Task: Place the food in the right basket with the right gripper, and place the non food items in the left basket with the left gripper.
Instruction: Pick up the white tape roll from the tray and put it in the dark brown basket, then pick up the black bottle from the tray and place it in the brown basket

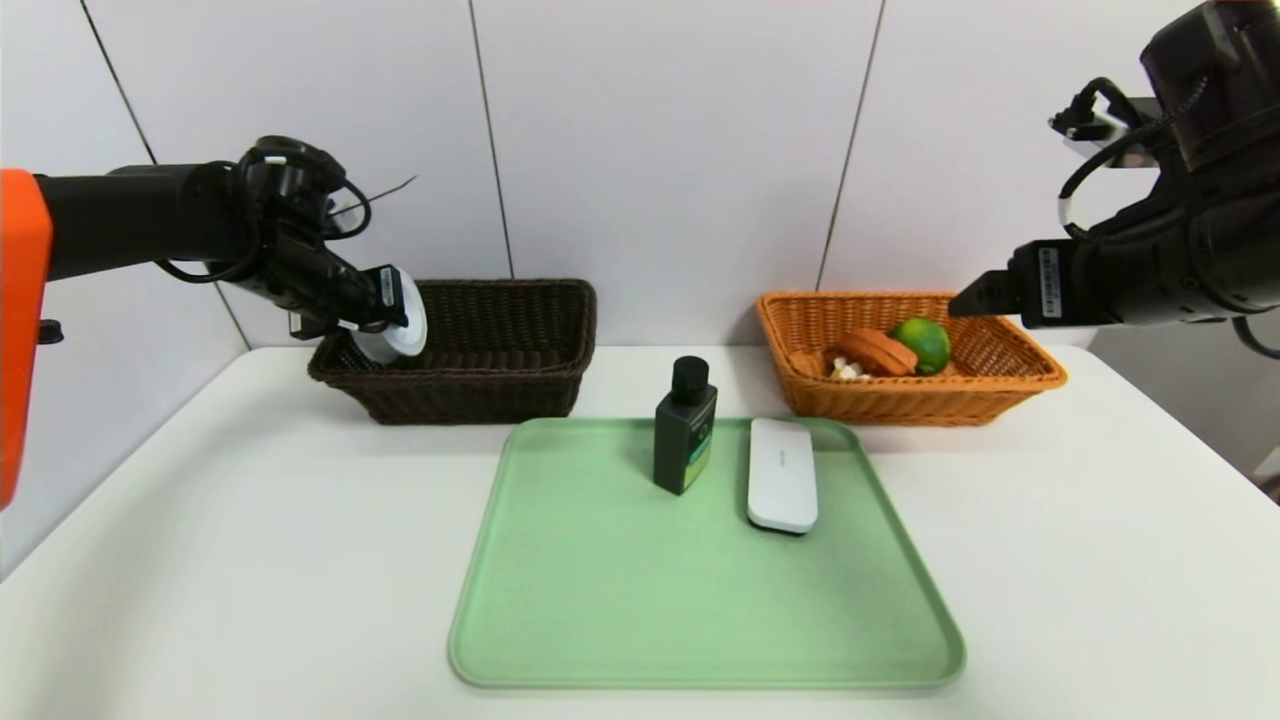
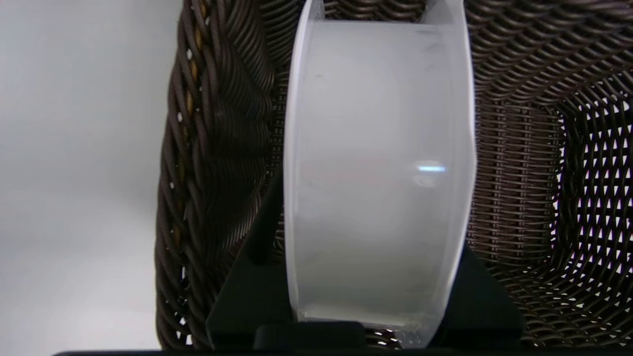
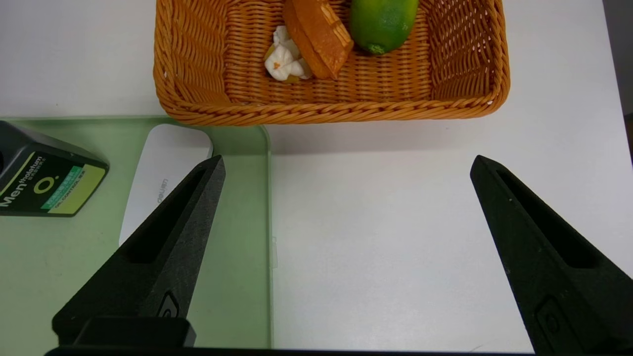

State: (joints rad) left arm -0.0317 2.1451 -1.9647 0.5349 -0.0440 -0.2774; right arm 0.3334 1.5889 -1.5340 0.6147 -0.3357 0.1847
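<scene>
White ribbed disc container is pinched on edge in the left gripper, over the dark left basket's left end. Release is the next move. Bottle and flat box await on the green tray. Right gripper hangs spread near the right basket; food already inside.

Pale grey-white wall panels behind, split by thin dark slanting seams. Below them a white table with rounded corners, matte, softly and evenly lit, faint shadows only. On its middle a light green tray with a raised rim. At the far right edge, past the table, a sliver of darker floor.
</scene>
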